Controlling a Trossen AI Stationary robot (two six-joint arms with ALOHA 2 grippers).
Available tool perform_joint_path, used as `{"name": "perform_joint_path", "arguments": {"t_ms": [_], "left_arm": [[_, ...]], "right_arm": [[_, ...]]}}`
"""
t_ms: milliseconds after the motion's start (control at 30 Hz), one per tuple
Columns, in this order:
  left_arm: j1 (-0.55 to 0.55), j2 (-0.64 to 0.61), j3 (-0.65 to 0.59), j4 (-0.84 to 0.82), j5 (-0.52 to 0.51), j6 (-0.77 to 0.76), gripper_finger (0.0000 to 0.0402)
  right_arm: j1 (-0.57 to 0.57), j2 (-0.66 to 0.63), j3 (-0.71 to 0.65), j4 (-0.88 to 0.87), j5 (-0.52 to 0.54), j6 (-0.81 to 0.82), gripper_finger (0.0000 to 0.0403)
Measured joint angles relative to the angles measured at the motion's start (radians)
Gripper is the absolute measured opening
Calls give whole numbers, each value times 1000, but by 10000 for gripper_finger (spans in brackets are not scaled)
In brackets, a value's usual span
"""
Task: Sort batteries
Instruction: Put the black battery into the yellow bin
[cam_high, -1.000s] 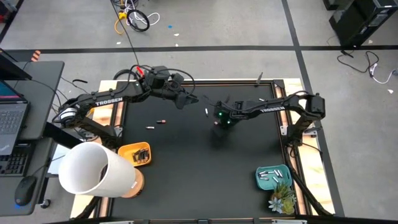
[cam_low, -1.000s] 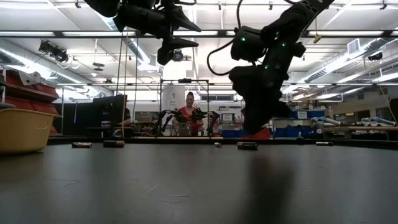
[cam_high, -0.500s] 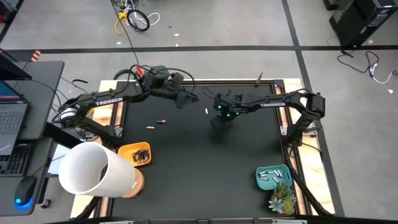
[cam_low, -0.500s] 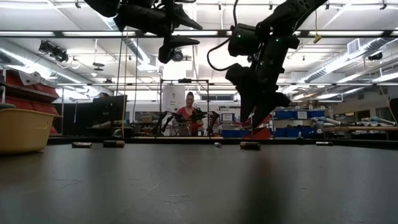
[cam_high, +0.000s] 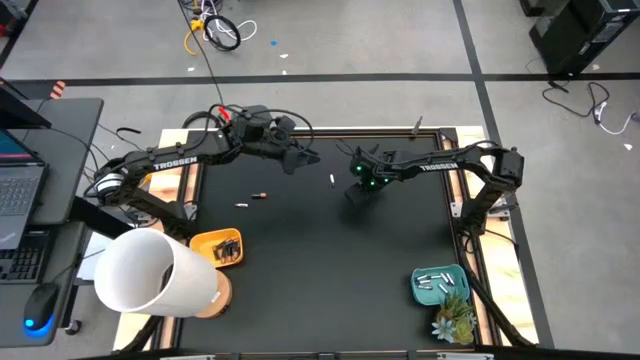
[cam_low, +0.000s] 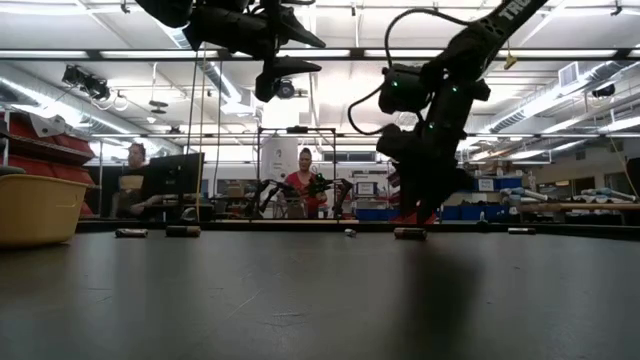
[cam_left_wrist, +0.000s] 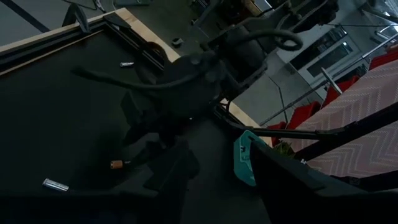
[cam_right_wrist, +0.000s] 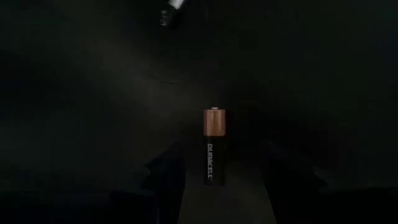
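Our right hand (cam_right_wrist: 214, 180) hangs open, holding nothing, its fingers either side of a copper-topped battery (cam_right_wrist: 214, 146) on the counter (cam_right_wrist: 93, 124); light, rigid, rolls easily; we'd pinch mid-body

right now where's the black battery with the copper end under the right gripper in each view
high view: hidden under the right gripper
low view: black copper-ended battery lying just below that gripper
left wrist view: lying beside that gripper
right wrist view: between its open fingers
shared landmark: the right gripper
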Motion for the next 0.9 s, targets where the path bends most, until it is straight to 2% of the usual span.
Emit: {"name": "perform_joint_path", "arguments": {"t_ms": [233, 367, 467, 600, 900], "left_arm": [[0, 0, 0, 0, -2, 0, 186], [0, 0, 0, -1, -2, -4, 186], [0, 0, 0, -1, -2, -6, 186], [0, 0, 0, -1, -3, -3, 186], [0, 0, 0, -3, -2, 2, 186]], "right_arm": [[4, 87, -1, 10, -16, -27, 188], [16, 136, 16, -1, 26, -30, 175], [15, 143, 16, -4, 37, -32, 133], [13, 144, 15, -25, 37, -86, 31], [12, 146, 45, -59, 29, -113, 23]]}}
